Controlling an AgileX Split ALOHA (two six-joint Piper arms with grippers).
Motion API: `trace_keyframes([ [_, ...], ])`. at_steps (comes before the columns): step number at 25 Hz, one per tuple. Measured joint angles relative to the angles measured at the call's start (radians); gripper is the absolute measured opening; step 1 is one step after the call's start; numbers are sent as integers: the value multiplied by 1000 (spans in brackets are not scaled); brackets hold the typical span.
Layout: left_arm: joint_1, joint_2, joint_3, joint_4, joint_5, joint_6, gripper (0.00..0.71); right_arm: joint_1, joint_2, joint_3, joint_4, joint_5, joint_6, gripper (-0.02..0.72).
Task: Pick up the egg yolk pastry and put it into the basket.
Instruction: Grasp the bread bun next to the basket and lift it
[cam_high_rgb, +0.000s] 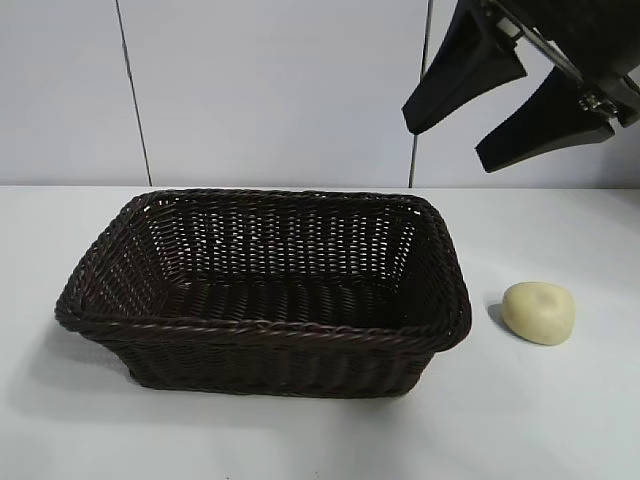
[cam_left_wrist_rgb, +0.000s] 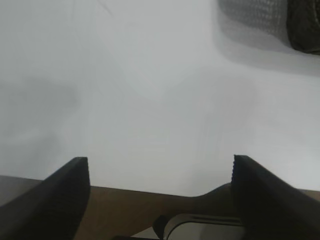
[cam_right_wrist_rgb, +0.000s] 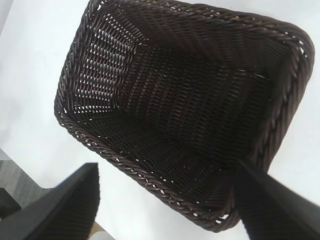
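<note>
Basket empty, pastry beside it

A white tabletop was backed by a pale panelled wall (split by two dark vertical seams), and soft shadows were cast.

You see the right gripper only as two dark fingers; the exterior view's top edge cuts off its arm. In the left wrist view, the basket is a blurred dark corner, and the grey patch beside it is probably its shadow.
</note>
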Motion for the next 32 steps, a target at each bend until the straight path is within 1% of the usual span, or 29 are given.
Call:
trace_keyframes([
  [3, 0, -24, 4, 2, -15, 0, 566, 0, 0, 0, -2, 0, 0, 540],
  [10, 0, -25, 4, 2, -22, 0, 566, 0, 0, 0, -2, 1, 3, 540],
  [13, 0, -57, 4, 2, -22, 0, 566, 0, 0, 0, -2, 1, 4, 540],
  [20, 0, -289, 4, -1, -19, -2, 566, 0, 0, 0, -2, 2, 11, 540],
  [25, 0, -440, 4, -1, -11, -3, 566, 0, 0, 0, -4, 2, 56, 540],
  [27, 0, -446, 4, -1, -7, -3, 566, 0, 0, -3, -24, 6, 86, 540],
  [28, 0, -446, 4, -1, -7, -3, 566, 0, 1, -11, -49, 13, 115, 540],
  [30, 0, -446, 4, -1, -7, -3, 566, 0, 17, -38, -110, 30, 182, 540],
  [32, 0, -446, 4, -1, -7, -3, 566, 0, 38, -73, -181, 53, 230, 540],
])
